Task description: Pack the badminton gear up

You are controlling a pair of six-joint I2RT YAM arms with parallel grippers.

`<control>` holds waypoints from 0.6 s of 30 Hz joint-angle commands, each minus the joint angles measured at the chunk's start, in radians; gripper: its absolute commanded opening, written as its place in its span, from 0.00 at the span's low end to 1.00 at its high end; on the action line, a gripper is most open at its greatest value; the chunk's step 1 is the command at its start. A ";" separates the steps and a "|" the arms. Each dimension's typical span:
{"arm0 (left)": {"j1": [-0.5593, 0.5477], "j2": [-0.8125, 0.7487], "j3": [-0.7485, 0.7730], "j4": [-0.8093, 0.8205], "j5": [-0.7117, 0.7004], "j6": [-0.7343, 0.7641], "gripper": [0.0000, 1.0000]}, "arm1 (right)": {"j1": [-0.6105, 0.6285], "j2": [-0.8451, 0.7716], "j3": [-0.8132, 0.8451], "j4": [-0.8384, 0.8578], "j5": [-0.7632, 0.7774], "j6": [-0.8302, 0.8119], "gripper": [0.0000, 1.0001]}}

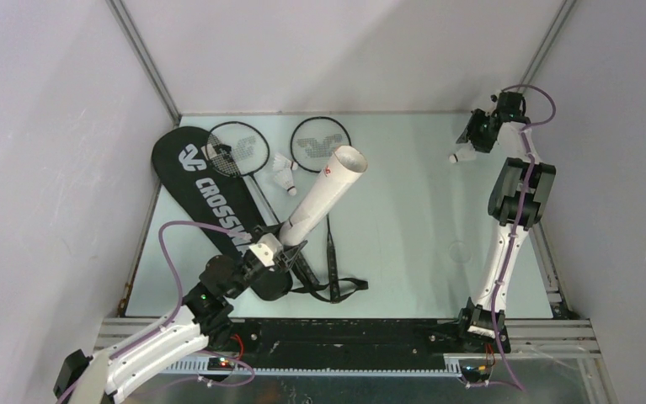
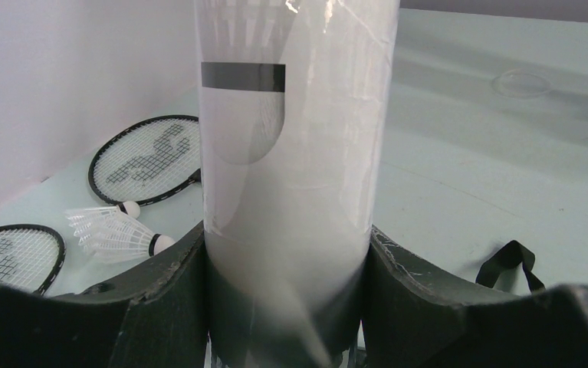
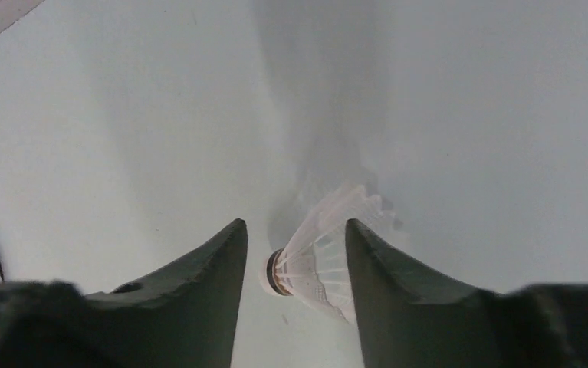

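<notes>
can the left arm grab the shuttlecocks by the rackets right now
Probably not: the left gripper is shut on the tube, so it is full. The two shuttlecocks lie uncovered beside the rackets; nothing else seems to block them.

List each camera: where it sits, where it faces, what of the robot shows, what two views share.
Top external: above and behind the bases, looking down on the table; both arms show.
Left wrist: on the left arm, looking along its fingers at the white tube they clamp.
Right wrist: on the right arm, looking down past its fingers at a shuttlecock.
Shared: top and left wrist both show the tube and two rackets.
</notes>
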 commanded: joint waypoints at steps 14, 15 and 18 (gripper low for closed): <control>-0.002 -0.070 0.059 -0.067 0.121 -0.019 0.24 | 0.054 -0.559 -0.390 0.172 -0.142 -0.024 0.00; -0.002 -0.061 0.062 -0.091 0.162 -0.012 0.24 | 0.063 -0.657 -0.472 0.216 -0.213 -0.008 0.00; -0.001 -0.040 0.092 -0.158 0.273 0.017 0.23 | 0.117 -0.937 -0.655 0.320 -0.292 0.022 0.00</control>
